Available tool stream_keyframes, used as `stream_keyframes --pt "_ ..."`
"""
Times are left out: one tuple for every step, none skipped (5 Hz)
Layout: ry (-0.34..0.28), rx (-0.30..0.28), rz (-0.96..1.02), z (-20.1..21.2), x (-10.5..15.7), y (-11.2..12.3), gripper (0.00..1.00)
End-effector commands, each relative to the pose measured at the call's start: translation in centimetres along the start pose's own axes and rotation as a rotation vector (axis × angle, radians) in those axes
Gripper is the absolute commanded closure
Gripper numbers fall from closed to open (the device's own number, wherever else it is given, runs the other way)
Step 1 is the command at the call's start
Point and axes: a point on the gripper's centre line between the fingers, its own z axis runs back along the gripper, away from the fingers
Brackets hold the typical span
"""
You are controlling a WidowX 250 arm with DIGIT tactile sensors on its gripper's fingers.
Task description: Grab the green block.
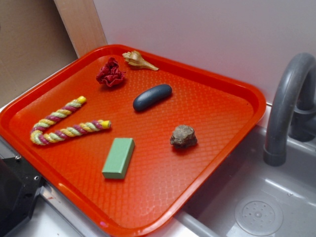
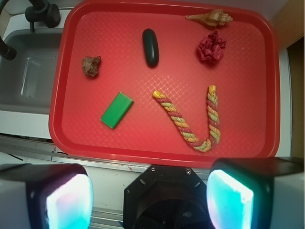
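- My claw [image 2: 149, 198] hangs wide and empty, short of the red tray [image 2: 267, 95].
- The green block [image 2: 116, 110] lies flat near the tray's front edge, angled; a misaligned descent could nudge it aside.

Bare tray [image 1: 163, 187] all round the green block [image 1: 118, 158]; rope [image 1: 64, 126] nearest, apart.

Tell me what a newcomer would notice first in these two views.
The bright red tray fills both views, set beside a grey sink. On it, the striped rope bent into a V at the left edge and the green block near the front stand out most. In the wrist view the gripper sits short of the tray, fingers wide apart.
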Motion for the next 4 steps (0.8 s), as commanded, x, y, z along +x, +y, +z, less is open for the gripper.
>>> stream_keyframes --pt "0.0 0.0 0.0 0.0 0.0 0.0 0.0" --pt "-0.018 -0.067 0.084 -1.2 1.4 -1.6 0.0" --pt "-0.036 -0.09 0.138 -2.7 2.1 -3.9 0.0" --pt "-0.086 -0.05 0.257 -4.7 2.7 -5.2 0.0"
